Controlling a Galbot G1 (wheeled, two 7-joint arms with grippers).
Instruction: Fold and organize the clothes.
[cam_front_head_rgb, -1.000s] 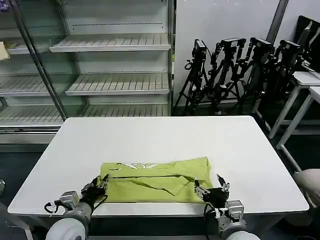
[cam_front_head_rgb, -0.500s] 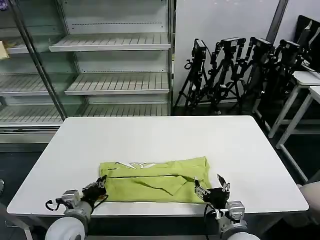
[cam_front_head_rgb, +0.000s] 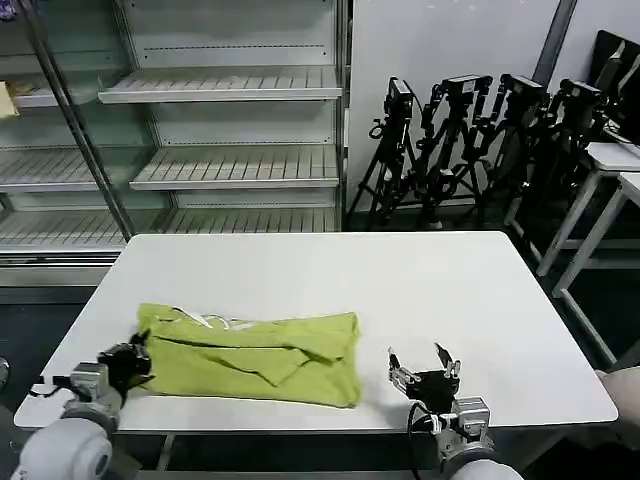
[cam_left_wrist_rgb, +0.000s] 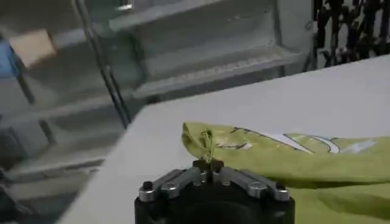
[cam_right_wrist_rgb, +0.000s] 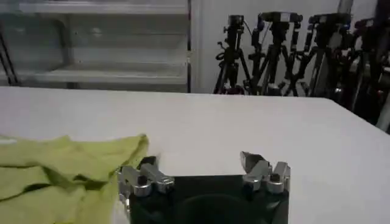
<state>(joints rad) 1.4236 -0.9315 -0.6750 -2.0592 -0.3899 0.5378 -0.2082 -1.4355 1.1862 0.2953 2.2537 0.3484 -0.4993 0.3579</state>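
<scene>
The clothes are one lime T-shirt (cam_front_head_rgb: 255, 355), lying folded into a wide band on the white table (cam_front_head_rgb: 330, 280), left of the middle near the front edge. Its edge with a white print faces the far side. My left gripper (cam_front_head_rgb: 138, 360) sits at the shirt's left end, shut on a pinch of the fabric (cam_left_wrist_rgb: 207, 143). In the left wrist view the jaws meet around a thin fold of cloth at the left gripper (cam_left_wrist_rgb: 209, 163). My right gripper (cam_front_head_rgb: 422, 368) hovers open over bare table, a little right of the shirt's right edge (cam_right_wrist_rgb: 131, 152), holding nothing; the right gripper (cam_right_wrist_rgb: 198, 163) has wide-spread fingers.
Behind the table stand empty glass-fronted shelves (cam_front_head_rgb: 230, 120) and a row of black tripods (cam_front_head_rgb: 470, 140). Another white table (cam_front_head_rgb: 610, 170) is at the far right. Bare tabletop spreads to the right and beyond the shirt.
The left gripper has dragged the shirt leftward along the front edge. The right gripper has stayed open nearly in place and now hovers over bare table.
</scene>
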